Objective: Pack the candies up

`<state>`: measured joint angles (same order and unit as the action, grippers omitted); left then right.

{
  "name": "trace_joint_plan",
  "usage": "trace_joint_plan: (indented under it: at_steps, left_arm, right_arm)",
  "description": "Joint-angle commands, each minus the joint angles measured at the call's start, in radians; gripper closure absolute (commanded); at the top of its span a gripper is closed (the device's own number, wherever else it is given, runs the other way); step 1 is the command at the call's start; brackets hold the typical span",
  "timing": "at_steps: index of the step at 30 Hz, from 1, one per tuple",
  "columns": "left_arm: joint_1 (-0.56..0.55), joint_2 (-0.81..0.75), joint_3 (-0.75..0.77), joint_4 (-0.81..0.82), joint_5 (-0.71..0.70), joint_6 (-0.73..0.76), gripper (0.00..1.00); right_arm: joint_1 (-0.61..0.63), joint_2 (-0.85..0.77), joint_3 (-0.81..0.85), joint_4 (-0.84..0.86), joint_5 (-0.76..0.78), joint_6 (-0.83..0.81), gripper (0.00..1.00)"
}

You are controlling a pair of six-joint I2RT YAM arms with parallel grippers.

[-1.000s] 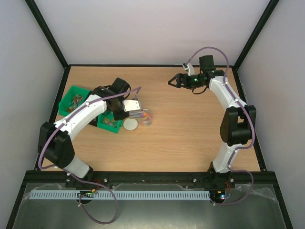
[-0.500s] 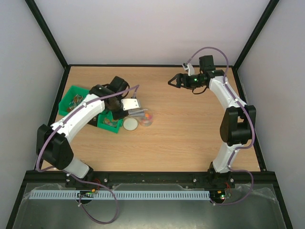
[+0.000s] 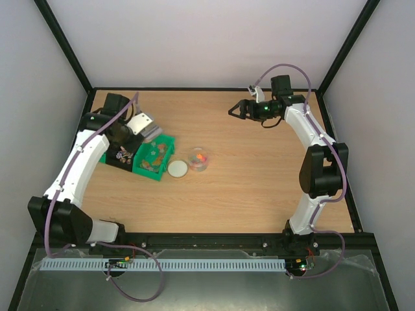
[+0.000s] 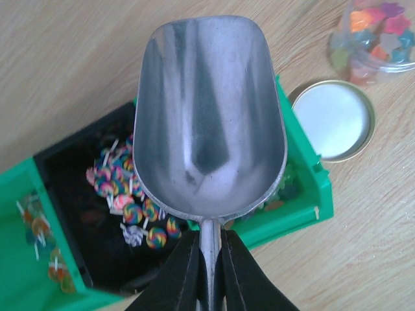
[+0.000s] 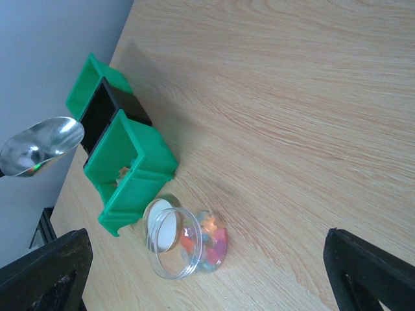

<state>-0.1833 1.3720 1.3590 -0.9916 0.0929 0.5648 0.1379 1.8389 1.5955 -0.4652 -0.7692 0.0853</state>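
Left pincer (image 4: 206, 262) clamps one scoop (image 4: 209, 116); right pincer (image 3: 235, 111) gapes empty; three bins (image 5: 139, 179), one jar (image 5: 194, 244).

The light is bright, soft and even, so only a faint shadow lies on the wooden table (image 5: 272, 97) beside the green bins (image 5: 126, 159), while the metal scoop (image 4: 209, 116) carries pale streaks of glare and the candies (image 4: 377, 24) in the jar (image 4: 338, 53) at the corner of the left wrist view look blurred.

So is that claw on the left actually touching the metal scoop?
Touching: the left wrist view shows the left gripper gripping the scoop by its handle.
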Motion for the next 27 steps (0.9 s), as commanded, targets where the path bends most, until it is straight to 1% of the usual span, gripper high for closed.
trace_joint_plan:
  at_steps: [1,6,14,20,27]
  left_arm:
    - [0.032,-0.038,0.003,-0.122,-0.02,-0.03,0.98]
    - [0.033,-0.016,-0.058,-0.189,-0.097,-0.011,0.98]
    - [0.007,0.075,-0.085,-0.254,-0.136,0.009,0.98]
    - [-0.018,0.165,-0.08,-0.253,-0.171,-0.005,0.98]
    - [-0.053,0.24,-0.071,-0.205,-0.184,-0.024,0.98]
  right_arm:
    - [0.001,0.013,0.01,0.002,-0.035,0.018,0.01]
    - [0.0,0.027,0.018,0.004,-0.036,0.026,0.01]
    - [0.001,0.02,0.016,0.001,-0.024,0.019,0.01]
    - [0.0,0.004,-0.006,0.009,-0.018,0.021,0.01]
    - [0.0,-0.003,-0.003,0.009,0.002,0.019,0.01]
